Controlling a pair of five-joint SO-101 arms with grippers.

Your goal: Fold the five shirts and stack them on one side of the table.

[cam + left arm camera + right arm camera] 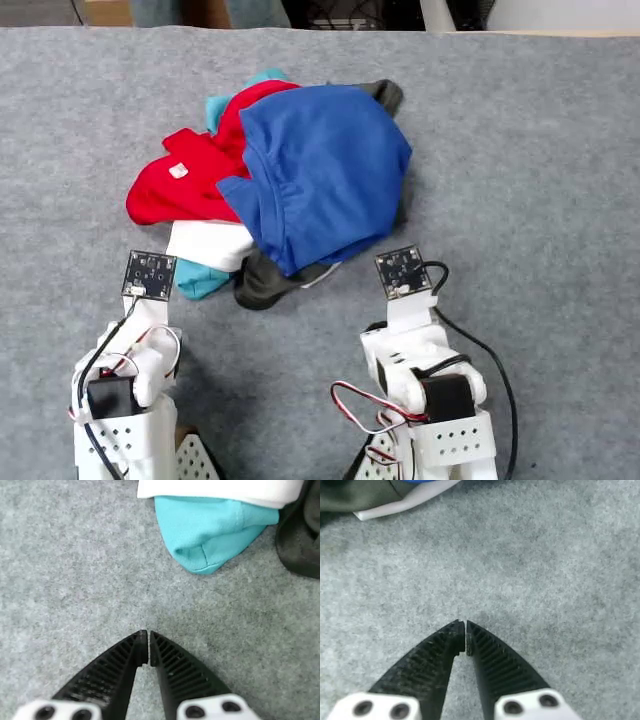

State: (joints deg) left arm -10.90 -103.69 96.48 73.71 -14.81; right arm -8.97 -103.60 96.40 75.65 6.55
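A heap of shirts lies mid-table: a blue shirt (325, 170) on top, a red shirt (185, 175) to its left, a white shirt (210, 243) below that, a teal shirt (200, 283) poking out, and a dark shirt (265, 280) at the front. My left gripper (149, 642) is shut over bare carpet, a short way from the teal shirt (215, 532), white shirt (220, 490) and dark shirt (302, 535). My right gripper (465, 632) is shut over bare carpet too, near the dark shirt (360, 495) and a white hem (405, 505).
Grey carpet (540, 180) covers the table, with open room left and right of the heap. Both arm bases (120, 400) (430, 390) stand at the front edge. Furniture lines the far edge.
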